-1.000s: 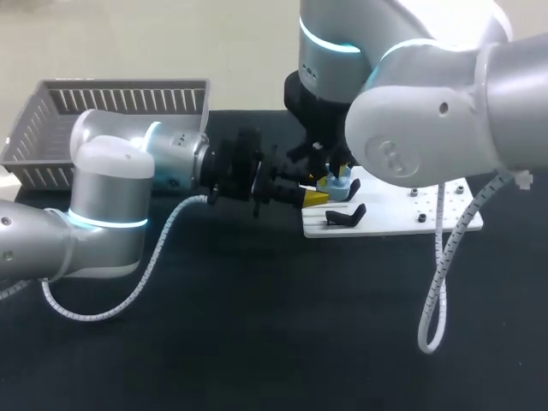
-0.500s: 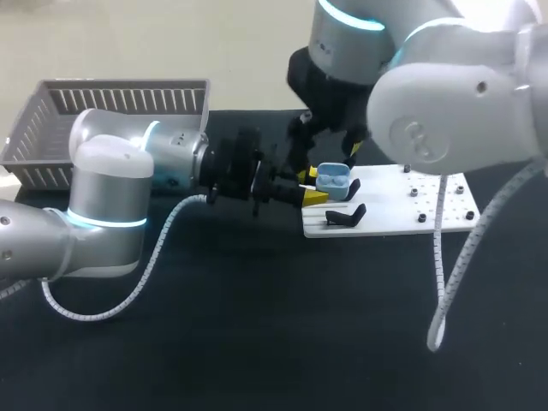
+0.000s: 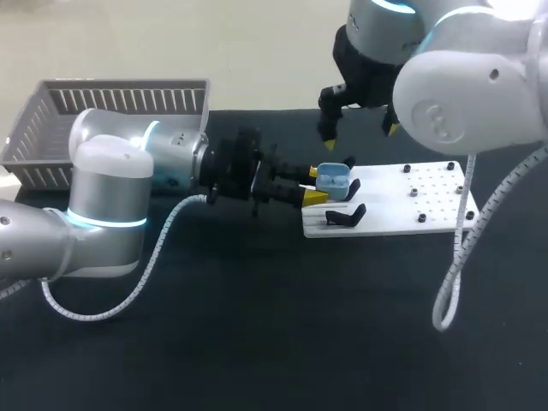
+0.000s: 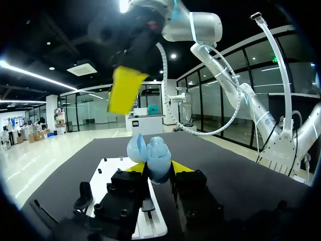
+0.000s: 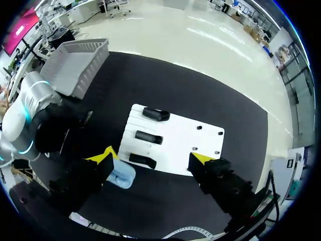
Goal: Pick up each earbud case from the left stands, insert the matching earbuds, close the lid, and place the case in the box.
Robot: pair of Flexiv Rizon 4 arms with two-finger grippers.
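Observation:
A light blue earbud case (image 3: 333, 178) with its lid up sits between the yellow tips of my left gripper (image 3: 314, 185), which is shut on it at the left end of the white stand plate (image 3: 428, 197). The left wrist view shows the case (image 4: 155, 158) clamped from both sides, with one yellow finger (image 4: 125, 90) of my other arm above it. My right gripper (image 3: 360, 137) hangs open above the case, holding nothing. From the right wrist, the case (image 5: 123, 175) lies below the open right gripper (image 5: 153, 158), near one of its fingertips.
Black stands (image 3: 347, 216) sit on the plate's left part; three of them (image 5: 148, 136) show from the right wrist. A grey slatted basket (image 3: 111, 111) stands at the back left. Dark tabletop lies in front of the plate.
My right gripper has opened wide and risen up and to the right, away from the case. The left gripper and the case have stayed put.

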